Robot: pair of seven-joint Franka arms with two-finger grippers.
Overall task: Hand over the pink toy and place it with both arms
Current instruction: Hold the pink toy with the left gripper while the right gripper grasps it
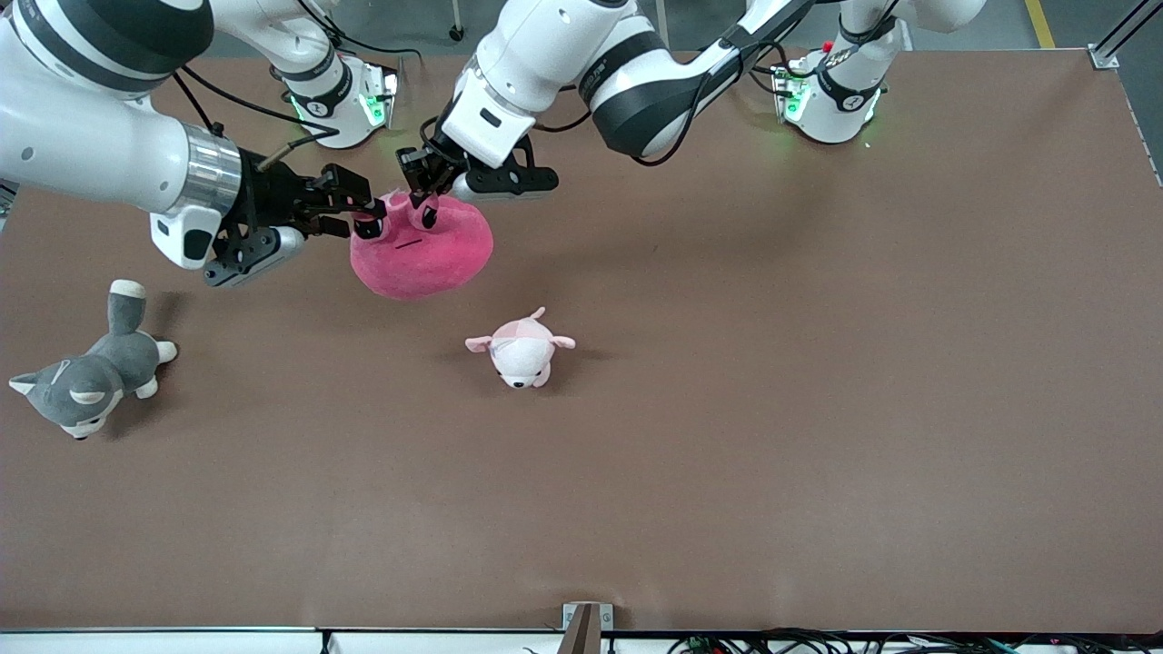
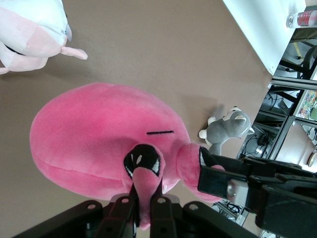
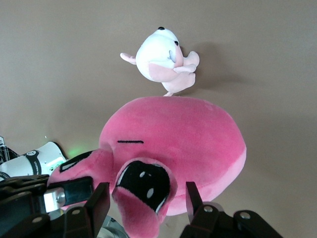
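Observation:
The pink toy is a large hot-pink plush blob with black angry eyes, held up over the table toward the right arm's end. My left gripper reaches across and is shut on one ear-like flap; the left wrist view shows its jaws pinching the flap. My right gripper is open, its fingers standing apart on either side of the other flap without pressing it. The right gripper also shows in the left wrist view.
A smaller pale pink-and-white plush animal lies on the brown table, nearer to the front camera than the pink toy. A grey-and-white plush husky lies at the right arm's end of the table.

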